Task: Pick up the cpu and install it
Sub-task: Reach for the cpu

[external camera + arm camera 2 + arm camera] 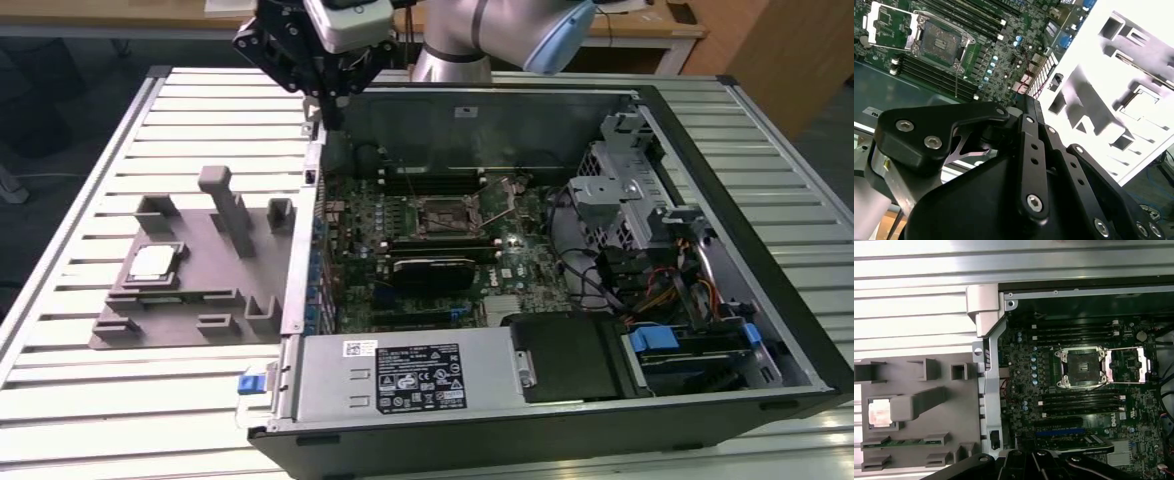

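The cpu (151, 263) lies flat, metal top up, in a shallow seat on the grey plate (200, 300) that rests on the table (120, 400), at the exterior view's left of the computer case (467, 108). The seat likely keeps it square and steady, with nothing over it to block a reach from above. In the first wrist view the cpu (879, 412) sits just beside one of the plate's raised blocks. Nothing touches it.

The case lies on its side with the side panel off, so the board faces up. The socket (445, 212) near the middle of the board is bare, and in the first wrist view its metal cover (1126, 362) is folded back beside it. It looks ready to take the chip.

The end effector (327, 105) hangs over the far end of the case's left wall, between the plate and the socket and well apart from the cpu. It appears clenched, tapering to a point, with nothing in it.

The table is made of pale metal slats. A wooden desk (134, 15) stands behind it.
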`<action>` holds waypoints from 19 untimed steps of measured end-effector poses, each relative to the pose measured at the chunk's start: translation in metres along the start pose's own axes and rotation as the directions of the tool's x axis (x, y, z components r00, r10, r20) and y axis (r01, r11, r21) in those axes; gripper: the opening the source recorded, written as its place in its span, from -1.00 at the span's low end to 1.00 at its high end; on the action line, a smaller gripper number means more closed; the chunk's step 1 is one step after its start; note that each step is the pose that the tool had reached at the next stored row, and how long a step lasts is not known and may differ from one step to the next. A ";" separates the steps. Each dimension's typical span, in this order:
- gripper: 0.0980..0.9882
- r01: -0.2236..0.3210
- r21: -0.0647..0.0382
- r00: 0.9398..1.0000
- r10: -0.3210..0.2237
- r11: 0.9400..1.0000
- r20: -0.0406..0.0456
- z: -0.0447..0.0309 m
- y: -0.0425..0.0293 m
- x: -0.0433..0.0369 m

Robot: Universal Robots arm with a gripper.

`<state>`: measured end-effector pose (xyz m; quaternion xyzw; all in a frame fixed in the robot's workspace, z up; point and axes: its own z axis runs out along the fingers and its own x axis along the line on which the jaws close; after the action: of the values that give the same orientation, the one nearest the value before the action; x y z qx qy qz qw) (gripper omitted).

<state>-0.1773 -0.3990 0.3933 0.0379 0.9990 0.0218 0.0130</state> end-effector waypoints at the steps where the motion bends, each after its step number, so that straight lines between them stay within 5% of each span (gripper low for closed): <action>1: -0.98 0.000 0.000 1.000 0.000 1.000 0.000 0.0000 -0.0001 0.0011; 19: -0.98 0.000 0.000 1.000 0.000 1.000 0.000 -0.0005 -0.0015 0.0196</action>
<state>-0.1970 -0.3989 0.3933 0.0379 0.9990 0.0219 0.0131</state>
